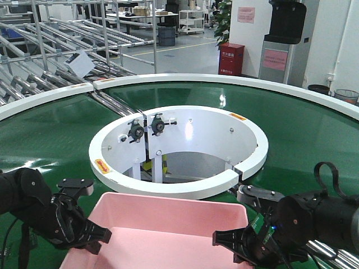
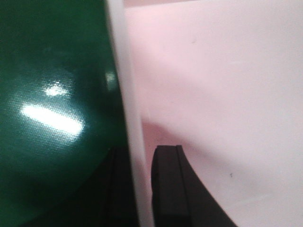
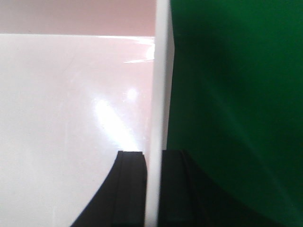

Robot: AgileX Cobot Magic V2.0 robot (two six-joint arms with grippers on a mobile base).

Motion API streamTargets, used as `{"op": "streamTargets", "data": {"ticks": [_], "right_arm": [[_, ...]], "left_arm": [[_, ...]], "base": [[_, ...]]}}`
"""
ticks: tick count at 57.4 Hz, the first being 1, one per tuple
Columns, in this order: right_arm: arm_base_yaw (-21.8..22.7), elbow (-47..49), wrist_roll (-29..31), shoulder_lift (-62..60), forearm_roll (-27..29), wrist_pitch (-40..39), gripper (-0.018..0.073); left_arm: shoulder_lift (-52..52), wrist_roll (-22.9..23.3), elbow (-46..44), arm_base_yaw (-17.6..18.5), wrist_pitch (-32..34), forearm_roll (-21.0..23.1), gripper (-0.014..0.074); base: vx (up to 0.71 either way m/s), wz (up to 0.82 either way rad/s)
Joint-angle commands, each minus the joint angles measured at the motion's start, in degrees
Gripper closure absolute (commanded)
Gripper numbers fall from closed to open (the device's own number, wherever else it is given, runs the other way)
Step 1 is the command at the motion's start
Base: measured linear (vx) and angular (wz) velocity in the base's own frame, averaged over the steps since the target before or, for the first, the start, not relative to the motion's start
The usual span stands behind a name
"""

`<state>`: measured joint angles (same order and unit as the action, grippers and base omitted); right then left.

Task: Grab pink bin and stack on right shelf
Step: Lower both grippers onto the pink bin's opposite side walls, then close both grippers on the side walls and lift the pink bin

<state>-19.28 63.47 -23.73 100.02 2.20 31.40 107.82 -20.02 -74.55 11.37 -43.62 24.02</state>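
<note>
The pink bin (image 1: 174, 224) is at the bottom centre of the front view, over the green conveyor belt (image 1: 50, 140). My left gripper (image 1: 96, 235) is on its left wall and my right gripper (image 1: 225, 241) is on its right wall. In the left wrist view the gripper (image 2: 139, 153) straddles the bin's pale rim, one black finger outside over the belt and one inside the bin (image 2: 213, 71). In the right wrist view the gripper (image 3: 154, 153) pinches the rim tightly, with the bin's inside (image 3: 71, 94) to the left. The right shelf is out of view.
A white ring wall (image 1: 179, 185) round the conveyor's central opening stands just beyond the bin. Roller racks (image 1: 67, 50) are at the back left. A red box (image 1: 231, 59) and a grey machine (image 1: 280, 53) are at the back right.
</note>
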Motion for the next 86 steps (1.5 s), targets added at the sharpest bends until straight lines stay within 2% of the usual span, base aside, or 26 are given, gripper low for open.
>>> {"op": "streamTargets", "data": {"ticks": [1,10,19,25,35,43,47,63,86], "right_arm": [[0.35,1.57,1.09,-3.61,-0.1,-0.87,0.0573],[0.35,1.57,3.97,-7.93,-0.35,-0.85,0.0571],[0.35,3.39,5.37,-13.77,-0.3,0.18,0.0569],[0.35,8.0,5.84,-16.22,-1.49,3.63,0.0569],[0.35,15.96,7.57,-18.78,-2.88,12.55,0.0569],[-1.01,14.48,7.85,-22.65,-2.78,11.89,0.0568],[-1.72,12.44,6.02,-25.18,-3.3,10.28,0.0568],[-1.91,10.88,5.34,-29.76,-3.49,10.43,0.0568],[-1.81,10.88,5.34,-29.72,-3.48,10.36,0.0568]], "left_arm": [[-3.65,-0.54,-1.68,0.19,-1.0,2.27,0.0607],[-8.37,-0.32,-1.6,0.19,-1.07,4.28,0.0602],[-16.82,-0.27,-1.46,0.32,0.02,8.83,0.0601],[-23.21,0.15,0.22,1.26,1.07,9.05,0.0599],[-33.16,5.0,5.72,2.52,5.25,8.98,0.0598],[-39.01,6.1,10.52,2.51,6.33,8.87,0.0598],[-41.35,6.3,11.57,2.51,6.17,8.81,0.0598],[-44.34,7.08,11.83,2.51,4.99,9.01,0.0598],[-44.34,7.08,11.83,2.45,3.36,9.02,0.0598]], "base": [[0.0,0.0],[0.0,0.0],[0.0,0.0],[0.0,0.0],[0.0,0.0],[0.0,0.0],[0.0,0.0],[0.0,0.0],[0.0,0.0]]}}
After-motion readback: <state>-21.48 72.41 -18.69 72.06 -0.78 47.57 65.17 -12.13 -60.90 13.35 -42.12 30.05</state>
